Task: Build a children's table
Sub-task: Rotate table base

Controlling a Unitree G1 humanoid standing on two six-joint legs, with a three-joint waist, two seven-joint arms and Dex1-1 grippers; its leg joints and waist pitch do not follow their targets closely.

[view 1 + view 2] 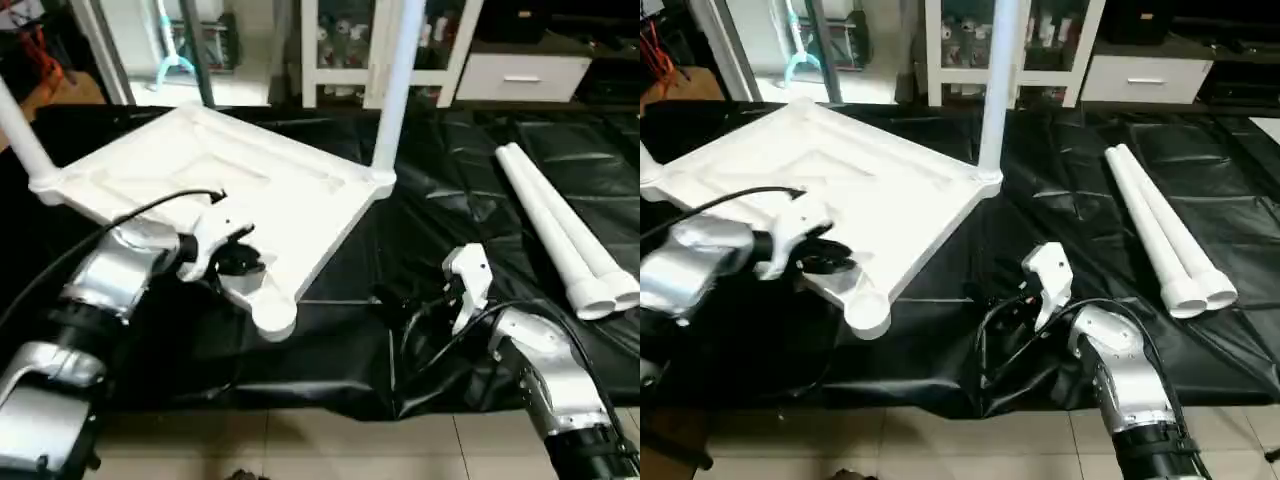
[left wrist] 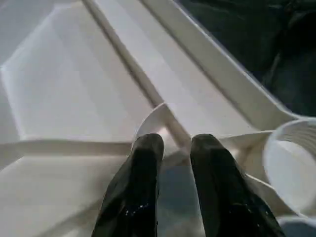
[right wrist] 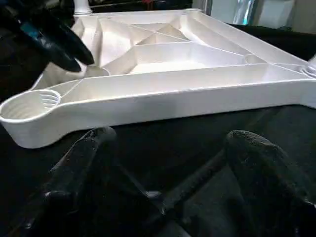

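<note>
While the upturned tabletop [image 1: 250, 190] lies on the black-covered worktop [image 1: 450, 200], the left gripper [image 1: 235, 258] reaches in from eight o'clock, jaws narrowly parted astride an underside rib; the right gripper [image 3: 163, 163] hovers at five o'clock, jaws wide, empty.

No readable text, labels, brand marks, numbers or signs anywhere. The tabletop [image 1: 230, 190], the legs [image 1: 560, 230] and the black sheet [image 1: 470, 200] on the desk are all plain; items in the cabinet [image 1: 350, 45] behind are too blurred to read.
</note>
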